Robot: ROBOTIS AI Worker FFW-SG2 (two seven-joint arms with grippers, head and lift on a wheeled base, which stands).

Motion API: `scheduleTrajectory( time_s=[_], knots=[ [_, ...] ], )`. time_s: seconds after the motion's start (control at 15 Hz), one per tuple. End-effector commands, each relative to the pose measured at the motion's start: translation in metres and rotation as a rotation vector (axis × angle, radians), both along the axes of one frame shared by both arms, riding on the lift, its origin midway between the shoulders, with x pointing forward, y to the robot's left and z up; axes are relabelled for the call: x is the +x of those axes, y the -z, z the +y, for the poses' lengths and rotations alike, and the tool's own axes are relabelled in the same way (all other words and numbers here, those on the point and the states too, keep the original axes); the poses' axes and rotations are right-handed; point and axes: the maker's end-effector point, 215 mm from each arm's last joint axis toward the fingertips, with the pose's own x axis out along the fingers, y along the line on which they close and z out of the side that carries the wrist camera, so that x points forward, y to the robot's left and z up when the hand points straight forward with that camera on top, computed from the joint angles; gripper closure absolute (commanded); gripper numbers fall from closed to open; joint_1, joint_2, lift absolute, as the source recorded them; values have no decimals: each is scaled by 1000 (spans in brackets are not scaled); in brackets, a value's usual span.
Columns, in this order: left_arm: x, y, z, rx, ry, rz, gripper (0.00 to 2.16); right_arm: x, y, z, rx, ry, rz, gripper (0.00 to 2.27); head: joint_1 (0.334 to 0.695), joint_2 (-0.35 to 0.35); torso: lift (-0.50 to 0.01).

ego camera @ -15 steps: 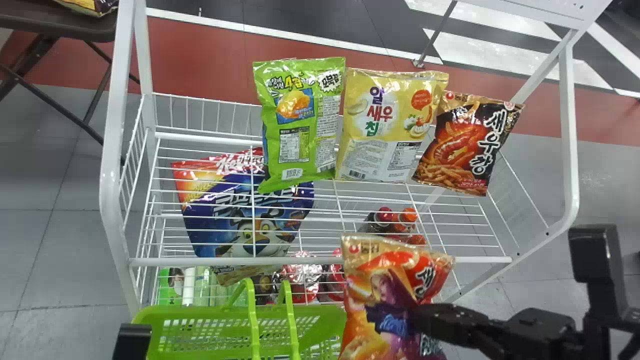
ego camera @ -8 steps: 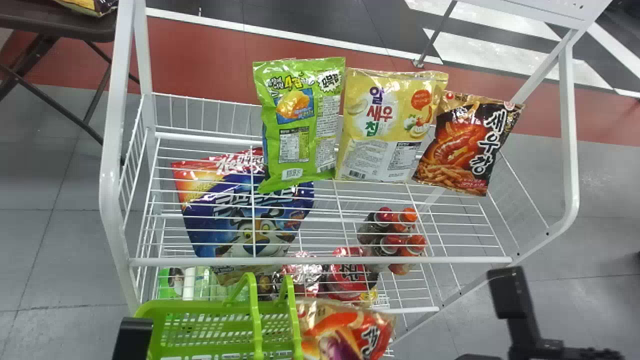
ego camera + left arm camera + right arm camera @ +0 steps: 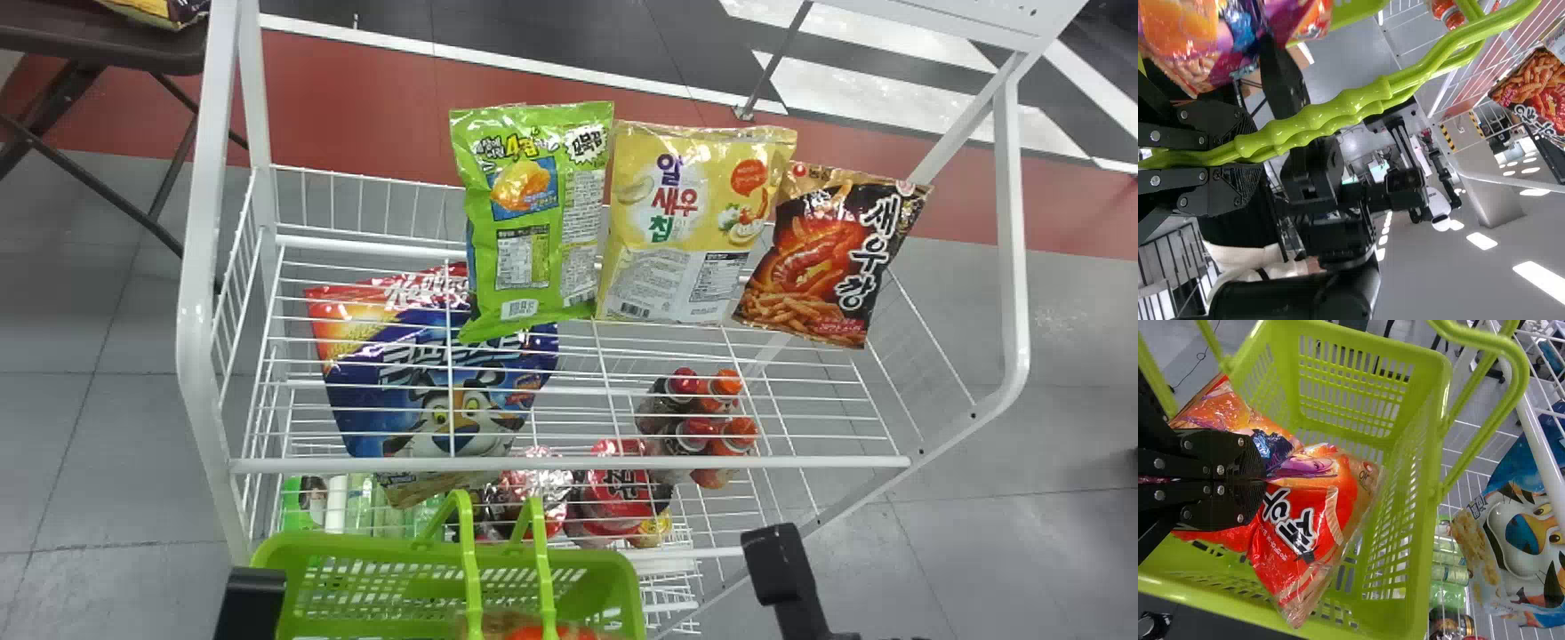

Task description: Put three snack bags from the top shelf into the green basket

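Jaws of the right gripper point(image 3: 782, 569), at the lower right of the head view, are pinched together on an orange-and-red snack bag point(image 3: 1295, 520). That bag is tilted within the walls of the green basket point(image 3: 409, 549), which sits at the lower left to lower middle of the head view, in front of the rack. The left gripper point(image 3: 251, 604), at the lower left, has its jaws closed around the basket's two green handles point(image 3: 1358, 100).

Three more packs stand side by side on the wire top shelf point(image 3: 836, 462): a green bag point(image 3: 538, 222) in the upper middle, a yellow bag point(image 3: 693, 222) just beside it, and a dark bag with red point(image 3: 836, 258) leaning at the upper right. Below the wires are a blue cereal bag point(image 3: 444, 382), left of centre, and capped bottles point(image 3: 702, 427), right of centre.
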Motion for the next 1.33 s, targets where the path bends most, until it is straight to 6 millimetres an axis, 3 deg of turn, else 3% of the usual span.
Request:
scheduleTrajectory(
  time_s=[0.0,0.13,0.33,0.4,0.53,0.73,0.87,1.07,1.27],
  knots=[
    [-4,-1,-1,3,4,-1,2142,24,9,10,15,-2,-89,2243,695,-350,-48],
    [-7,-1,-1,7,8,4,2142,39,15,11,9,6,-140,2243,695,-350,-48],
    [-10,-2,-3,11,12,0,2142,26,31,15,5,-9,-61,2179,695,-350,-48],
    [-10,-1,-3,15,13,0,2142,22,32,17,4,-18,-48,1889,695,-350,-48],
    [-10,-1,-3,18,12,0,2142,15,28,13,0,-26,-24,36,695,-350,-48],
    [-10,-1,-4,16,13,1,2142,7,0,0,17,-13,6,39,695,-350,-48],
    [-11,-1,-5,16,13,3,2142,17,-17,-8,21,10,-32,53,695,-350,-48],
    [-13,0,-5,17,15,7,2142,66,-54,-25,34,80,-237,60,695,-350,-48],
    [-17,2,-7,23,22,9,2142,129,-112,-27,46,97,-528,83,695,-350,-48]
  ],
)
